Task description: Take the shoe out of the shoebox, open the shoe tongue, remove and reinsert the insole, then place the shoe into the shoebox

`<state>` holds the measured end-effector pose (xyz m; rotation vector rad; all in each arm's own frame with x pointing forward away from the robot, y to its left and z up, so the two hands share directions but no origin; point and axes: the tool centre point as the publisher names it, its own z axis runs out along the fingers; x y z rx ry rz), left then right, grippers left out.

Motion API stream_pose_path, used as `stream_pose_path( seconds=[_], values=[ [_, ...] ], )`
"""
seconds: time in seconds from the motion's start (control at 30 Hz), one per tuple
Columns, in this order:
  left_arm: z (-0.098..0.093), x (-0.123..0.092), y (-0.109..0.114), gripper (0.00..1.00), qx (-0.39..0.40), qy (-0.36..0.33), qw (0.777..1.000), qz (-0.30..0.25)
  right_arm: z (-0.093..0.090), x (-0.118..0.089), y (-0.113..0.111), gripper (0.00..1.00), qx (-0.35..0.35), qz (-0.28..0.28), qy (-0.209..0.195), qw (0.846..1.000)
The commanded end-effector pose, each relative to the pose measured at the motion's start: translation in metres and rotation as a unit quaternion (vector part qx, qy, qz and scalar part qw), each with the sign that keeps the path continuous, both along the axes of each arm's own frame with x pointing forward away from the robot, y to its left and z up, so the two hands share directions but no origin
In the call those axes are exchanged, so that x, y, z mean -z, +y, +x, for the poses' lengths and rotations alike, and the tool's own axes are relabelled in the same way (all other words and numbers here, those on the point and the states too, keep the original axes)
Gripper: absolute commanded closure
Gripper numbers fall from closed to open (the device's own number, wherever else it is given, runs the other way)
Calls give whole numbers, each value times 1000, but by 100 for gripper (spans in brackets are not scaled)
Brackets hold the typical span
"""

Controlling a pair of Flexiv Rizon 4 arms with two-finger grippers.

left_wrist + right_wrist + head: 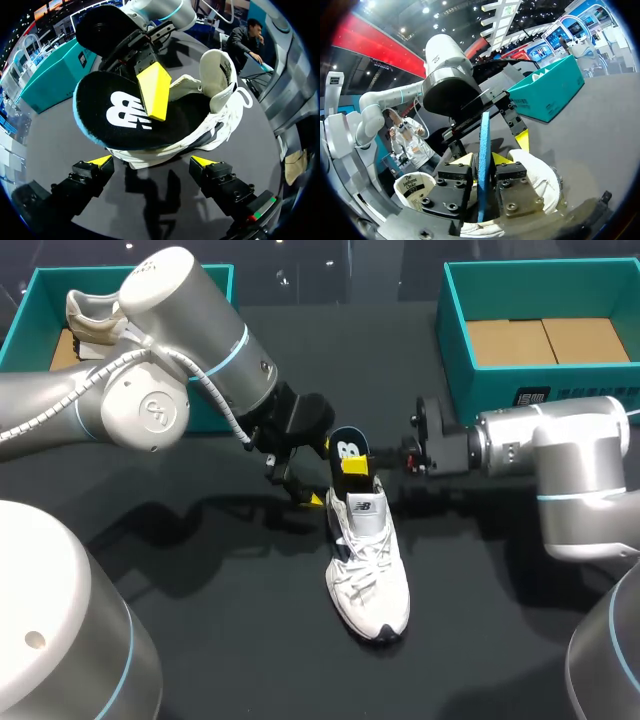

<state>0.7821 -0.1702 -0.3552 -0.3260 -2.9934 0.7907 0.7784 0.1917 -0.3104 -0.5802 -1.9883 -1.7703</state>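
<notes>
Jaws of the right gripper (483, 160) pinch the insole (115, 115), half inside the shoe (370, 570) on the table (200, 620); the left gripper (151, 161) stands wide open, empty, just behind the heel. Keep the insole in line with the shoe, and brace the heel against skidding.

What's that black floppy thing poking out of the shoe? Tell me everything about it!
It's the insole: black top with a white logo, light blue foam-looking edge. Its front is tucked inside the white sneaker, and its heel end sticks up out of the opening, tilted. The right gripper pinches that raised end between its yellow-tipped fingers. The left gripper is open nearby, not touching it.
</notes>
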Motion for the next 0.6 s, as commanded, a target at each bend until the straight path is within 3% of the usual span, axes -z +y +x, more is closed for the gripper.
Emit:
stream_pose_path(
  seconds=[0.03, 0.4, 0.6],
  values=[
    [0, 0, 0, 0, 0, 0, 1000, 0, 6, 6, 5, 100, 0, -2, 8, 1000],
    [0, 0, 0, 0, 0, 0, 1000, 0, -11, 37, -15, 100, 44, -17, 73, 996],
    [0, 0, 0, 0, 0, 0, 1000, 0, -23, 43, -16, 100, 50, -28, 98, 994]
  ],
)
